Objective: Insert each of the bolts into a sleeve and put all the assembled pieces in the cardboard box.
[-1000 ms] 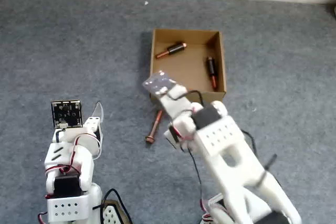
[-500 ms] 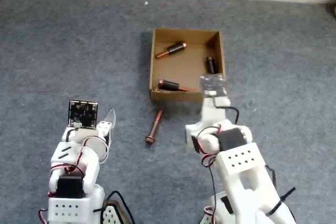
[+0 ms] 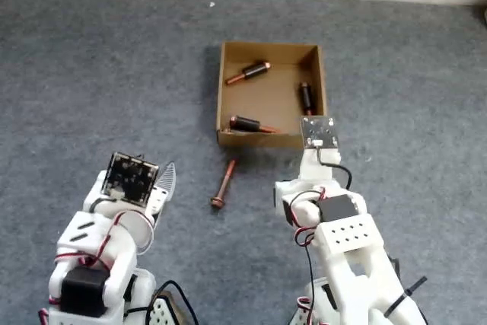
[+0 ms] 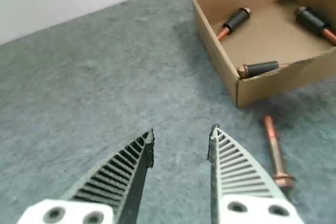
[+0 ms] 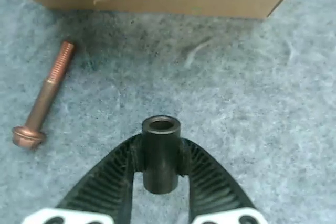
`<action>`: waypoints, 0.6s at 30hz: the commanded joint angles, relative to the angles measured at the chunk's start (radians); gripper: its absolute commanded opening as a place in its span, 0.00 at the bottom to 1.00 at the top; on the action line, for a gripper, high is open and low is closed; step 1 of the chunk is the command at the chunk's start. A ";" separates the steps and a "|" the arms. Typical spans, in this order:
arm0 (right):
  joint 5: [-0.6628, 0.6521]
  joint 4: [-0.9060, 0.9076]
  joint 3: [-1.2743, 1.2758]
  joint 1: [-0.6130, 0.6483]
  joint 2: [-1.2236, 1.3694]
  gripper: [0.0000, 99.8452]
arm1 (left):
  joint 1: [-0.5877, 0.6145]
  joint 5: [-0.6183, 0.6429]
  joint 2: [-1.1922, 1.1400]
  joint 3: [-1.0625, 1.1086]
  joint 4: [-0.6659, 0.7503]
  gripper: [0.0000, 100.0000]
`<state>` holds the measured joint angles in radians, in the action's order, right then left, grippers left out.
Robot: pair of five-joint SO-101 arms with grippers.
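The right tool (image 5: 159,146) clamps a sleeve (image 5: 160,169); the left tool (image 4: 181,139) gapes empty; a bolt (image 3: 224,182) lies beside the box (image 3: 221,100).

Left arm (image 3: 99,256): we log it raised, left gripper (image 4: 181,132) with jaws spread apart, nothing between them. Right arm (image 3: 342,241): stretched forward, right gripper (image 5: 160,145) clamped around a sleeve (image 5: 160,163), open end beyond its fingertips.
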<state>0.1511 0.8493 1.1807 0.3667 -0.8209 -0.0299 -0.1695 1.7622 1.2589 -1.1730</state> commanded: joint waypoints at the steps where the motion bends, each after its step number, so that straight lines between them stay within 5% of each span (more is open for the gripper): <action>1: 0.011 -0.030 -0.005 -0.016 -0.028 0.01 | -0.033 -0.014 -0.209 -0.117 -0.003 0.19; 11: 0.014 -0.031 -0.012 -0.111 -0.028 0.01 | -0.154 0.149 -0.918 -0.386 0.014 0.19; 18: 0.015 -0.031 -0.012 -0.151 -0.028 0.01 | -0.263 0.229 -1.293 -0.430 0.242 0.19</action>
<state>0.1542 0.8493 1.1807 0.2486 -0.8209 -0.2340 0.0269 0.6498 0.8922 -1.0595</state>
